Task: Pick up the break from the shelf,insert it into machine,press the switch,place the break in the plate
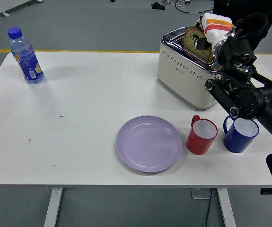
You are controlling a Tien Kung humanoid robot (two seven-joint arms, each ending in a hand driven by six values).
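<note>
Table: white top, rectangular, few small dark specks at left; white legs visible below near edge. Floor: grey, smooth, evenly lit, no hard shadows. Yellow line on floor, running left-right behind table's far edge. Black cables on floor at top. White object, partly cut off, top left corner.
</note>
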